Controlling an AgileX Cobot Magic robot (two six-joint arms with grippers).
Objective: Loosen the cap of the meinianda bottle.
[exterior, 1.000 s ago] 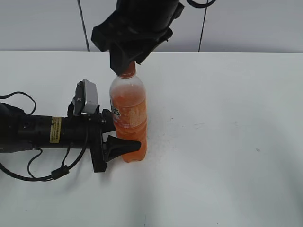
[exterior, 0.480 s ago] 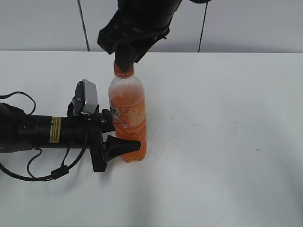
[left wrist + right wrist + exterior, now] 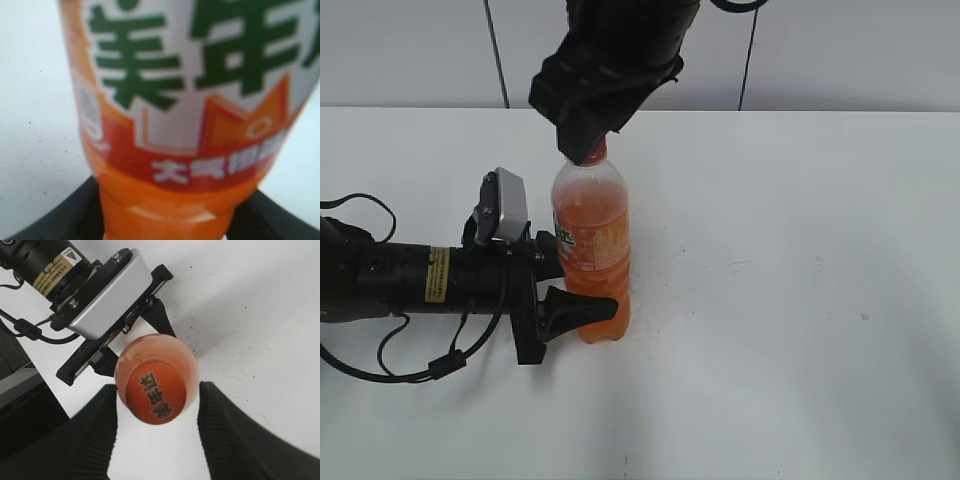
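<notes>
Clear thin plastic, nearly full: the bottle (image 3: 590, 250) stands upright on the surface (image 3: 790, 300), heavy and probably slick. Left pincer (image 3: 565, 290) clamps its lower body. Right pincer (image 3: 156, 427) straddles the cap (image 3: 156, 394), released, fingers apart from it; grip belongs there.

Orange cap (image 3: 156, 401); green-lettered meinianda bottle (image 3: 592, 250)

The white table (image 3: 800, 300) carries the upright meinianda bottle (image 3: 592, 250) near its middle
</notes>
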